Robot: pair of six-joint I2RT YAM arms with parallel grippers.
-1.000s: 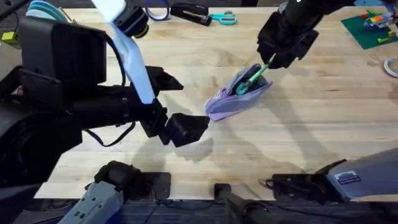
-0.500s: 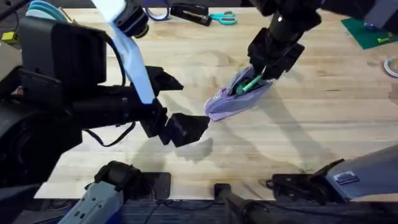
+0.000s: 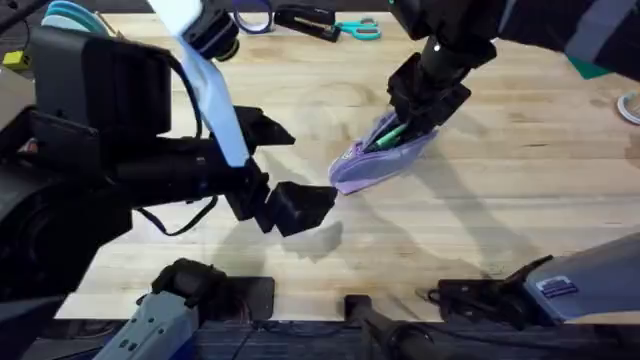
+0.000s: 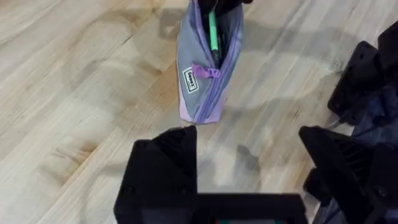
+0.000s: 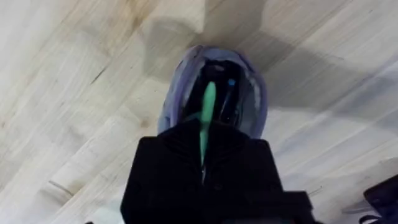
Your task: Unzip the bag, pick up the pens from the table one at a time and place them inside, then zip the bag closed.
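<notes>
The lavender bag (image 3: pixel 375 160) lies on the table (image 3: pixel 500 200) with its zipper open at the far end. My right gripper (image 3: pixel 418 112) hangs right over that opening, shut on a green pen (image 3: pixel 390 136) whose lower end is inside the bag. In the right wrist view the pen (image 5: pixel 208 106) runs from between my fingers into the dark mouth of the bag (image 5: pixel 249 93). The left wrist view shows the bag (image 4: pixel 196 93), its pale label and the pen (image 4: pixel 213 34) inside. My left gripper (image 3: pixel 300 207) stands open well above the table to the left of the bag, holding nothing (image 4: pixel 249 146).
Teal-handled scissors (image 3: pixel 358 28) and a black object (image 3: pixel 305 20) lie at the table's far edge. A green baseplate (image 3: pixel 592 66) and a white roll (image 3: pixel 630 105) sit at the far right. Bare wood lies to the right of and in front of the bag.
My right gripper has moved left and down onto the bag's opening, and the green pen has gone deeper into the bag. The left arm has not moved.
</notes>
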